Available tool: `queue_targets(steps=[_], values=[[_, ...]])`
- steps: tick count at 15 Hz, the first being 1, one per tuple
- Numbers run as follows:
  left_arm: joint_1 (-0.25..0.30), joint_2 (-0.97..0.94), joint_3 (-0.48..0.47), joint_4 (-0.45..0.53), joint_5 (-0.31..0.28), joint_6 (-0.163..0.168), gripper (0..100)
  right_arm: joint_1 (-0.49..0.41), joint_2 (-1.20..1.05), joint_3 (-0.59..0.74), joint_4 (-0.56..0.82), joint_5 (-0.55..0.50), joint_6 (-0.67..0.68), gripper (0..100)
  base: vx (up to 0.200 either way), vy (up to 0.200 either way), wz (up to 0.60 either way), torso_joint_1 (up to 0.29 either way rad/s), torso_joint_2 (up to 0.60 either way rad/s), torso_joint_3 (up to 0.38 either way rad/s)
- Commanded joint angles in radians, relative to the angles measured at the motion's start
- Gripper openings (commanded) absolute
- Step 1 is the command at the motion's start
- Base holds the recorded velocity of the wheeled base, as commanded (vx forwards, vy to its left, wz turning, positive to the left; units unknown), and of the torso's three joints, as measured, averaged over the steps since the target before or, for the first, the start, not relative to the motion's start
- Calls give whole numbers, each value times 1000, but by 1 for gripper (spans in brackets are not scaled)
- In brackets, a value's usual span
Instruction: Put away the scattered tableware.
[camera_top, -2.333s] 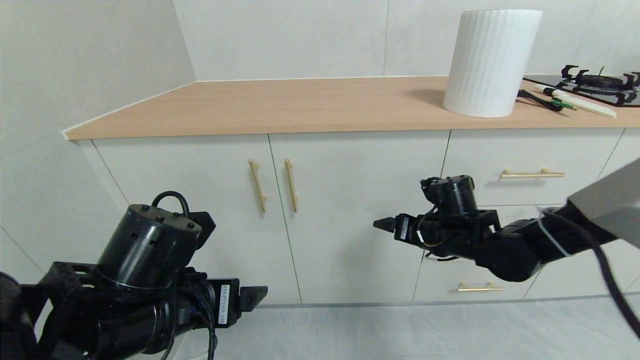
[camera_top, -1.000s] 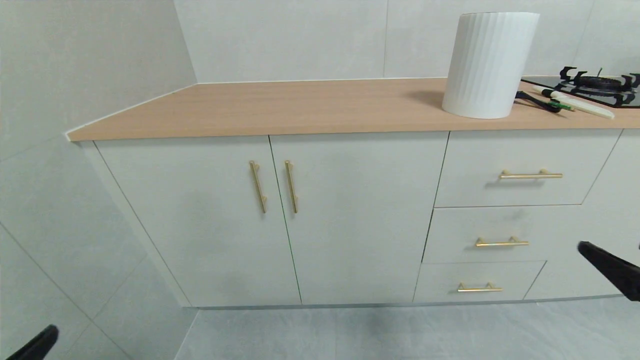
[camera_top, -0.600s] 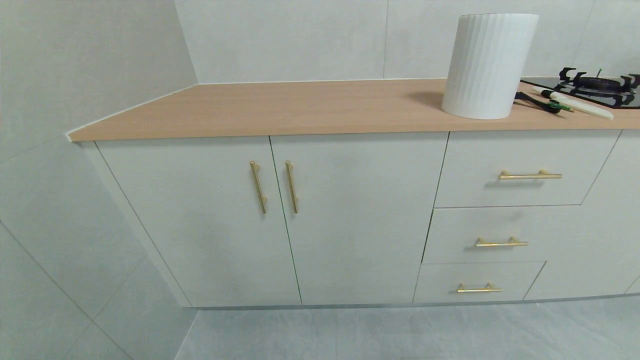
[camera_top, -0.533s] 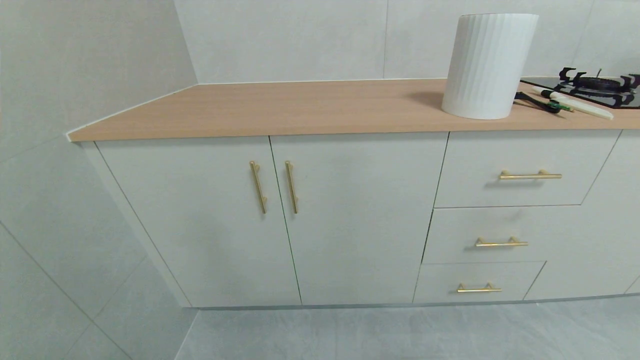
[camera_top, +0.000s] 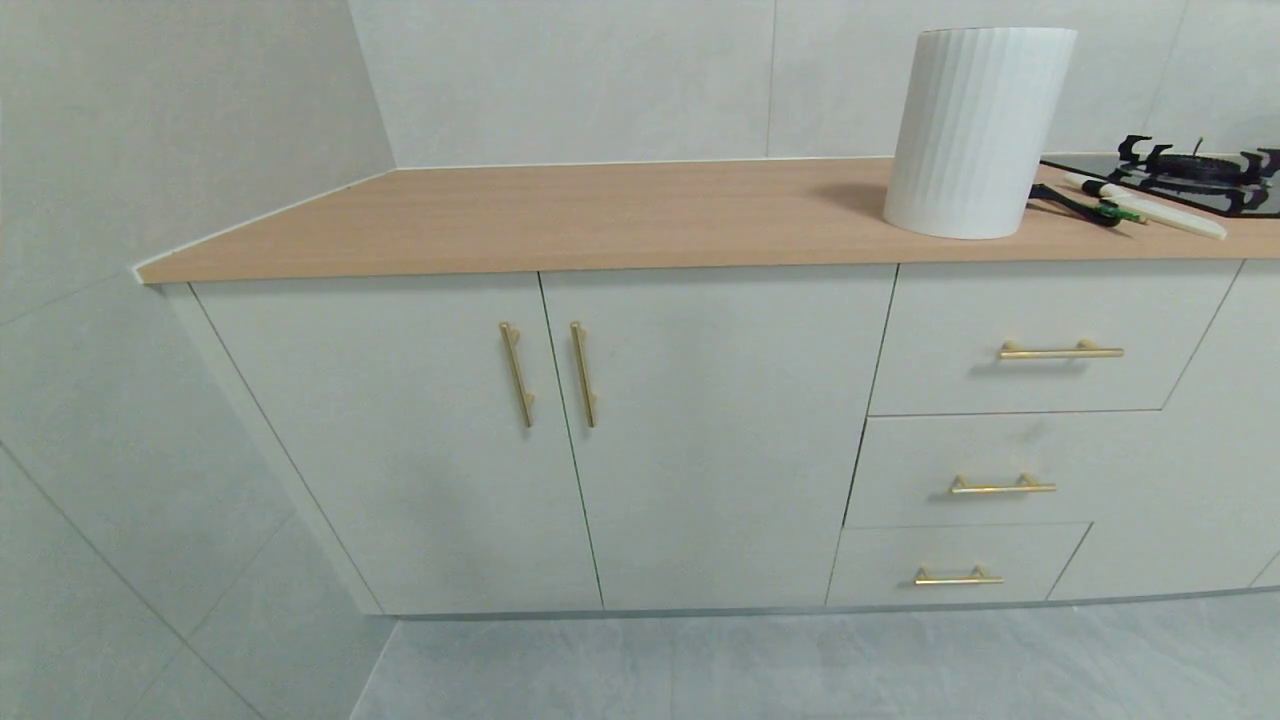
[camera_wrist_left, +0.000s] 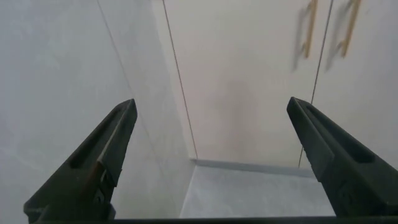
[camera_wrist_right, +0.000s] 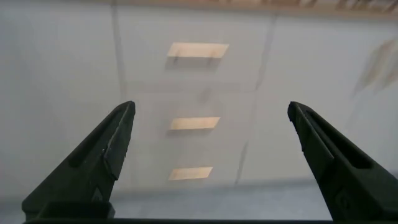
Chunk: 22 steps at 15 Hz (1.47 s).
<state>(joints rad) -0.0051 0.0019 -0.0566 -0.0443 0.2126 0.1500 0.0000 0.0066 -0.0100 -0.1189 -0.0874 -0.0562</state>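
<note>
a tall white ribbed cylindrical container (camera_top: 980, 130) stands upright on the wooden countertop (camera_top: 600, 215), toward 2 o'clock in the head view. at its 3 o'clock, just beside its base, a slim black-handled utensil with a green part (camera_top: 1082, 205) lies flat. close alongside, further toward 3 o'clock, lies a long cream-white utensil (camera_top: 1165, 212), slanting toward 4 o'clock.

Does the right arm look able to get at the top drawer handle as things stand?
Probably yes: the right hand is open, facing the drawers, with nothing between it and the top drawer handle; it would have to advance.
</note>
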Motion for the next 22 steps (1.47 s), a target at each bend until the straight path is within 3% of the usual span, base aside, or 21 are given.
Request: queue_targets(steps=[1,2,3,4,10,13,19,22], values=[[1,-2,57,-5,-78,-20,100,0,-7,5,85,52,16,100,0,0,0,0,0,0],[1,-2,57,-3,-121,-36,100,0,-5,10,105,84,30,100,0,0,0,0,0,0],[1,-2,57,6,-222,-73,100,0,-7,8,119,103,41,100,0,0,0,0,0,0],[1,-2,54,63,-286,-90,100,0,-7,8,119,103,41,100,0,0,0,0,0,0],[1,-2,55,50,-282,-104,100,0,-7,8,119,101,50,100,0,0,0,0,0,0],[1,-2,55,49,-259,-135,100,0,-7,8,119,101,53,100,0,0,0,0,0,0],[1,-2,55,49,-259,-133,100,0,-7,8,119,101,52,100,0,0,0,0,0,0],[1,-2,55,47,-259,-135,100,0,-7,8,117,101,52,100,0,-200,0,2,2,2]])
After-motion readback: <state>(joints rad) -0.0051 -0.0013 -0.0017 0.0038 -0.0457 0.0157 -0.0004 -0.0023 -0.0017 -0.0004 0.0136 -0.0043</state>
